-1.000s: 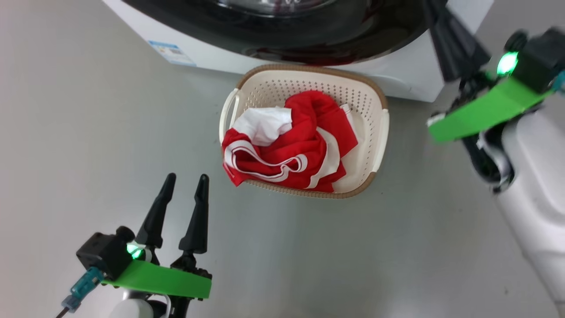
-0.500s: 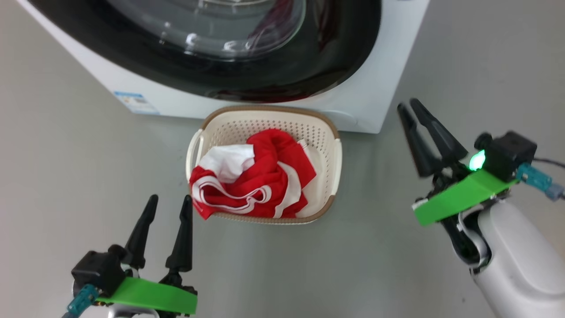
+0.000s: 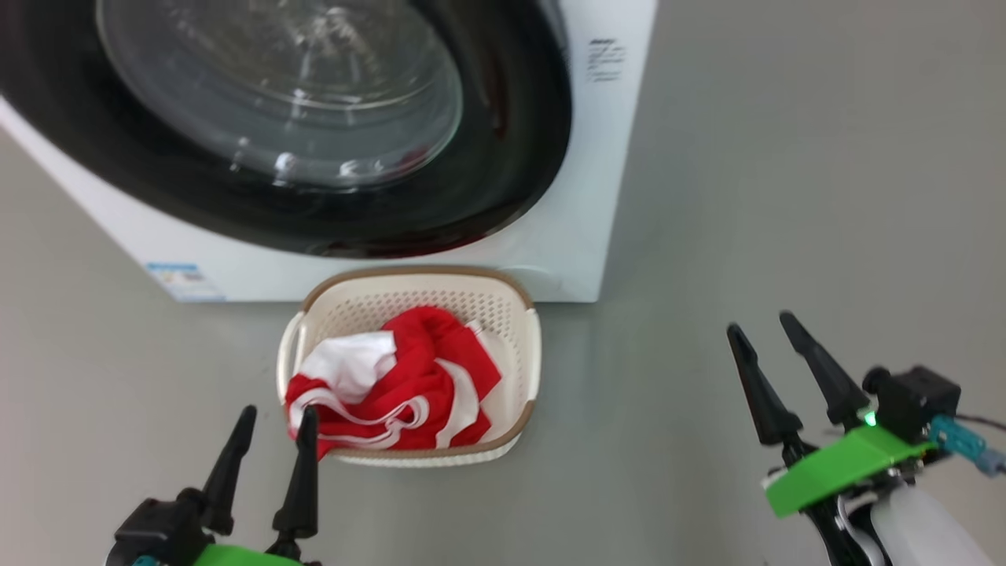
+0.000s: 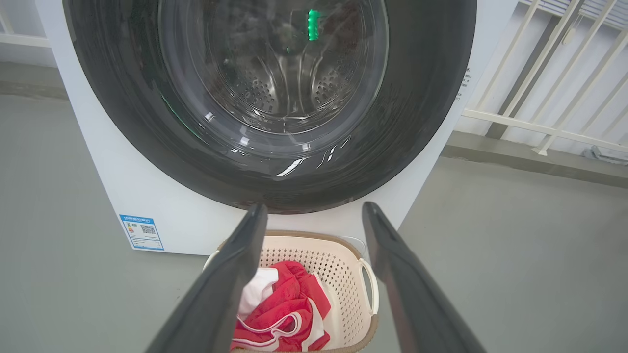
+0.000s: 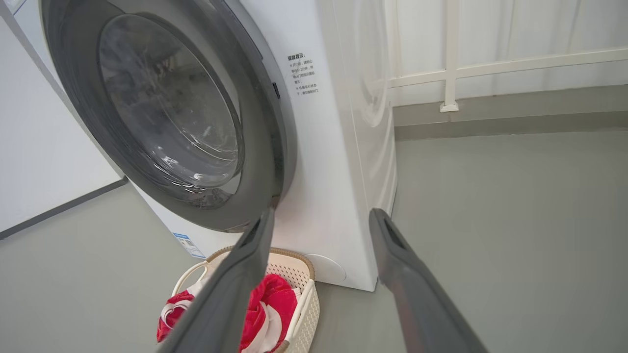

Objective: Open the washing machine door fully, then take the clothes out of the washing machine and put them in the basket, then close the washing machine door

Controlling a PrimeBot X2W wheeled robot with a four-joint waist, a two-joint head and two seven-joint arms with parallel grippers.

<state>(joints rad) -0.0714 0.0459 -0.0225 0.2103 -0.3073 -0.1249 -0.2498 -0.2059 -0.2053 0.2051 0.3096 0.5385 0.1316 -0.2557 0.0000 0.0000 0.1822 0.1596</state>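
Both sets of jaws gape empty: the right gripper (image 3: pixel 759 322), pinched shut a second ago, has drawn back; the left gripper (image 3: pixel 279 409) idles. The washing machine door (image 3: pixel 503 173) looks closed, with the clothes (image 3: pixel 409 385) in the basket (image 3: pixel 440 303) near it. The task is probably finished.

Black pointed gripper fingers (image 3: pixel 758 393), green plates (image 3: pixel 845 468)

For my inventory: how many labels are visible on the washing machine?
2 on the washing machine: a blue sticker lower left, black printed text near the right edge. Others may be hidden higher up.
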